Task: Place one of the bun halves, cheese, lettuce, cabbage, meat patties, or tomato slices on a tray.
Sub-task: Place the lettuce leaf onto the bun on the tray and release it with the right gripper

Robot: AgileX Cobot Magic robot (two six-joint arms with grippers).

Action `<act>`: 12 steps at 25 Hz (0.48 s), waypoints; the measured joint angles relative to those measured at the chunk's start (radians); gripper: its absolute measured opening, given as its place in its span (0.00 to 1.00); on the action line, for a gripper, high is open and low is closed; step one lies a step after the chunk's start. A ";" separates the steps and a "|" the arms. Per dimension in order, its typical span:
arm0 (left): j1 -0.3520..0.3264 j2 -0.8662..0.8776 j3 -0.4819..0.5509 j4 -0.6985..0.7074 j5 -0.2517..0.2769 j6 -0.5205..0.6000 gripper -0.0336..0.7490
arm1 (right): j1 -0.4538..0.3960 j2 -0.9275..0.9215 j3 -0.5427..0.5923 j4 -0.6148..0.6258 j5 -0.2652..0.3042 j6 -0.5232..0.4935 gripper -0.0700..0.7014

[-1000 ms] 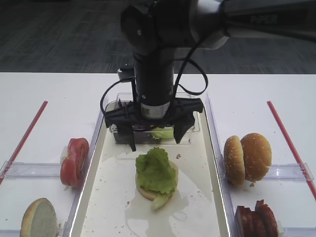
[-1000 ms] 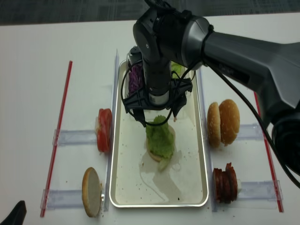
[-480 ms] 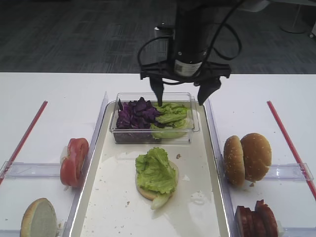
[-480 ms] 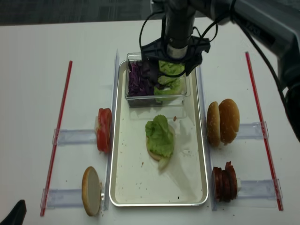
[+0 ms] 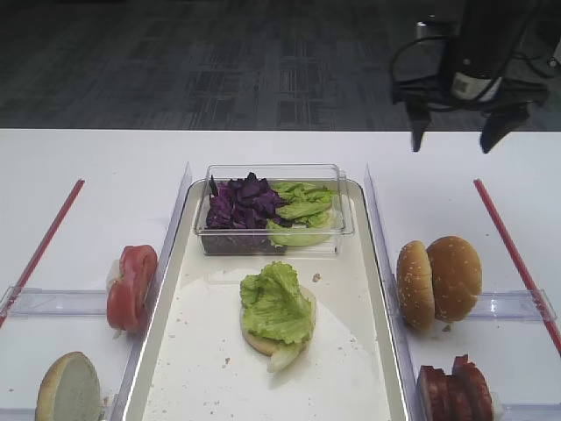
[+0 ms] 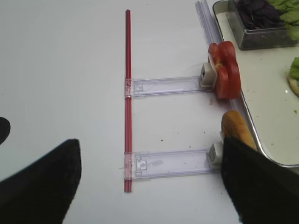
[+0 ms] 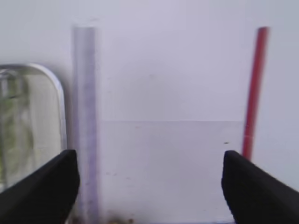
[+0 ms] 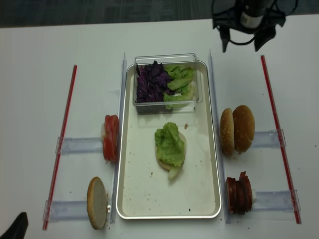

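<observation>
We withdrew right gripper (image 5: 457,139) far-right off metal tray (image 5: 377,289), jaws spread, empty. Green lettuce leaf (image 5: 277,303) stayed on bun half; placement looked done.

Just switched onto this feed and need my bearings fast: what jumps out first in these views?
The lettuce on a bun half sits mid tray, just in front of the clear box of purple cabbage and greens. The right gripper hangs open and empty, high over the bare table beyond the tray's far right corner. Tomato slices stand left of the tray, bun halves right.
</observation>
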 joint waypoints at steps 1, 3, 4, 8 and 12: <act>0.000 0.000 0.000 0.000 0.000 0.000 0.76 | -0.028 0.000 0.000 -0.002 0.000 -0.015 0.91; 0.000 0.000 0.000 0.000 0.000 0.000 0.76 | -0.090 0.000 0.000 -0.002 0.000 -0.041 0.91; 0.000 0.000 0.000 0.000 0.000 0.000 0.76 | -0.113 0.000 0.000 -0.002 0.001 -0.049 0.91; 0.000 0.000 0.000 0.000 0.000 0.000 0.76 | -0.161 0.000 0.000 -0.004 0.002 -0.087 0.91; 0.000 0.000 0.000 0.000 0.000 0.000 0.76 | -0.173 0.000 0.000 -0.002 0.004 -0.114 0.91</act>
